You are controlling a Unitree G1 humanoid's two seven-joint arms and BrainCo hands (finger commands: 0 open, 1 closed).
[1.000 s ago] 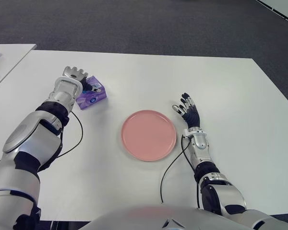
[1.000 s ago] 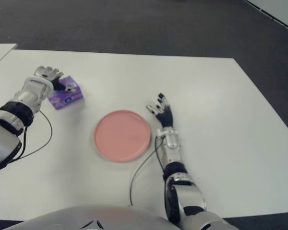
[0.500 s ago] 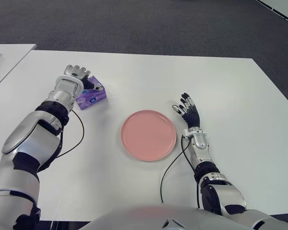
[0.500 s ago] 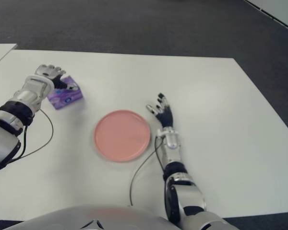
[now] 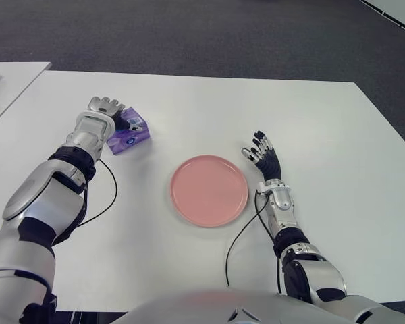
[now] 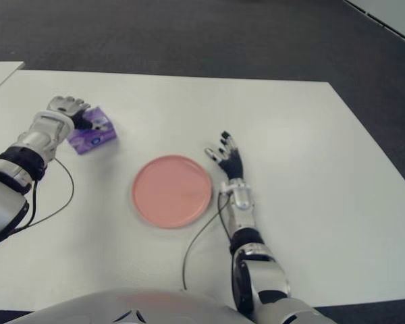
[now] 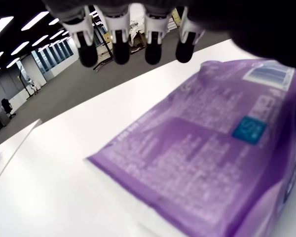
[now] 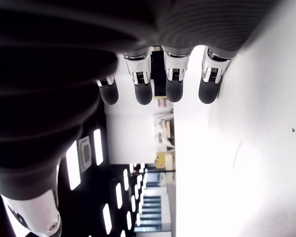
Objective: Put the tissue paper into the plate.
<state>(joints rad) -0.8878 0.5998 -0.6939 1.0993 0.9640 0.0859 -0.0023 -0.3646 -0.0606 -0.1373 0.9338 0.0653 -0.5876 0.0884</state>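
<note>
Left hand [image 5: 102, 112] still against purple tissue pack [image 5: 129, 132], fingers [image 7: 119, 38] extended, not closed. Right hand [image 5: 263, 154] unchanged beside pink plate [image 5: 210, 190], fingers spread.

My two head cameras look forward and down on the same white table [image 5: 189, 263], plate [image 5: 210, 190] dead centre. My left wrist camera sits close over the purple pack [image 7: 212, 163]; the right wrist camera skims the tabletop.
</note>
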